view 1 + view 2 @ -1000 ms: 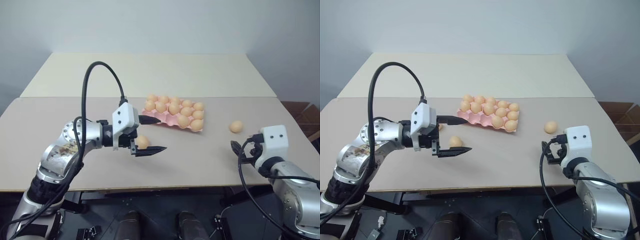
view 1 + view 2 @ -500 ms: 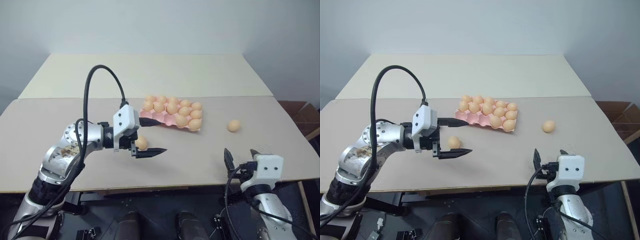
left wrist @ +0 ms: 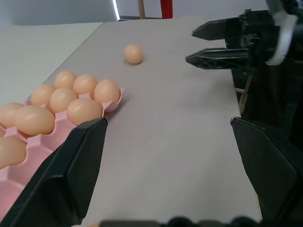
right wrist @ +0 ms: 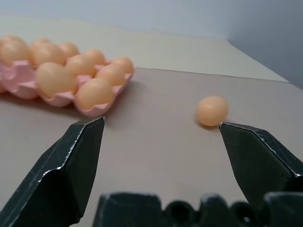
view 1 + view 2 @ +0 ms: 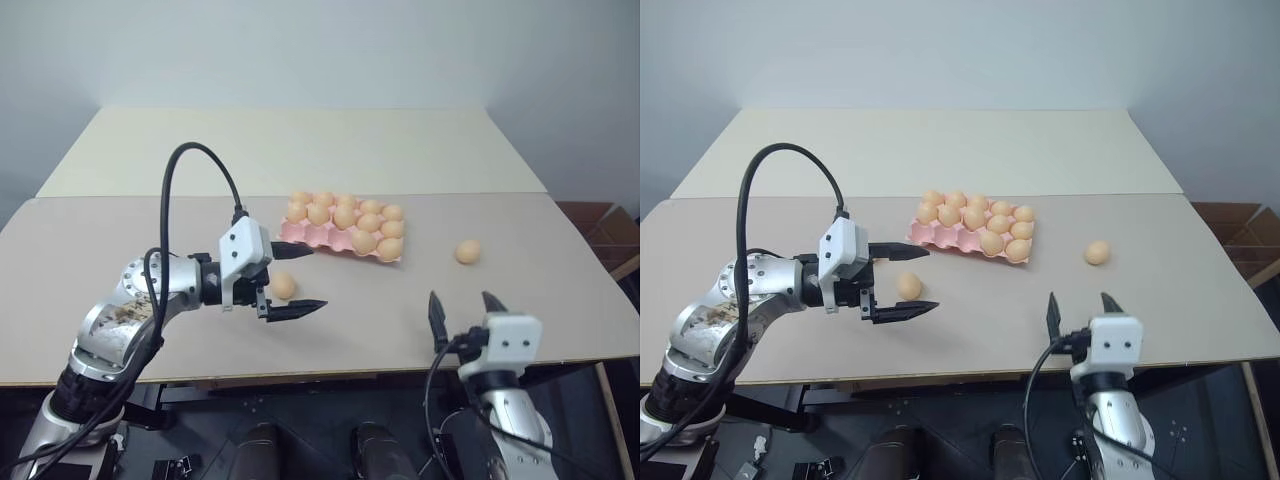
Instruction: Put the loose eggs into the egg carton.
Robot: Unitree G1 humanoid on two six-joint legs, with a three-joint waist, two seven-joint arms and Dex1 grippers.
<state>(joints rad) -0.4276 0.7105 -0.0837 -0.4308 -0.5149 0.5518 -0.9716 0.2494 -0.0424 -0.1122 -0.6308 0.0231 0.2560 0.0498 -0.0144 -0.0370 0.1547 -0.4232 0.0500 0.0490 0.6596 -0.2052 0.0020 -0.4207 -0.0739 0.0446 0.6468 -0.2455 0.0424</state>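
The pink egg carton point(image 5: 316, 236) lies mid-table with many eggs in its cups. One loose egg point(image 5: 284, 286) rests on the table in front of the carton's left end. In the head views it appears between the bases of my left gripper's fingers. My left gripper point(image 5: 318, 276) is open and points right, well above the table. A second loose egg point(image 5: 467, 251) lies right of the carton, also seen as the egg point(image 4: 212, 110) ahead of my right gripper. My right gripper point(image 5: 460, 299) is open and empty at the table's near edge, pointing forward.
The tan table point(image 5: 150, 230) has a second table point(image 5: 300, 145) butted against its far side. A wall stands behind. Brown boxes point(image 5: 610, 235) sit on the floor at the far right. My right gripper point(image 3: 222, 45) shows in the left wrist view to the right of the loose egg point(image 3: 133, 53).
My right arm has swung in to the near table edge, and its gripper now points forward. The left gripper and the eggs have stayed put.
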